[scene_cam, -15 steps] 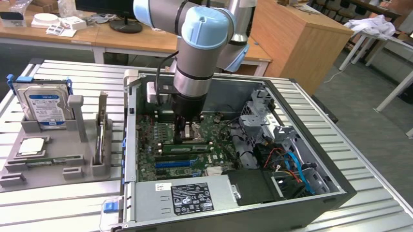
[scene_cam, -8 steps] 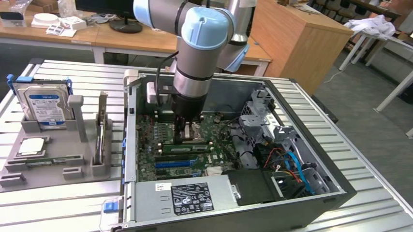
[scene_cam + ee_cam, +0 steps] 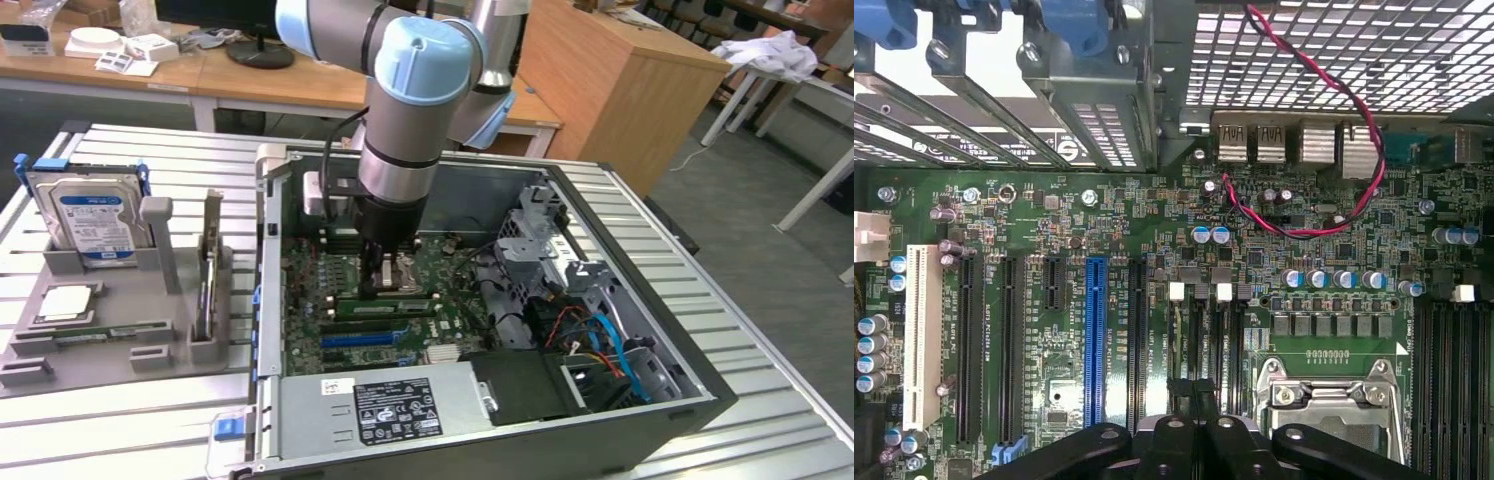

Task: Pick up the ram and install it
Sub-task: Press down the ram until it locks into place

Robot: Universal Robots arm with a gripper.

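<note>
The ram (image 3: 104,329) looks to be the thin green stick standing in a memory slot on the board, inside the case (image 3: 667,400). It is just under the fingers in the exterior view. Its long axis runs roughly across that view, about parallel to the blue slot (image 3: 358,340) on the board; I cannot make out its chips.

The gripper (image 3: 391,283) hangs down inside the case, low over the board (image 3: 1334,250). Its fingers (image 3: 1172,440) are pressed together with nothing visible between them, so I judge it empty. In the wrist view the gripper (image 3: 1194,400) has the CPU socket (image 3: 1324,400) just beside the fingers on one side and the blue slot (image 3: 1095,340) near on the other. The empty black memory slots (image 3: 1454,390) lie beyond the socket.

As I read it, the pickup is already made, since the fingers are over the install area and the ram sits in its slot there.
</note>
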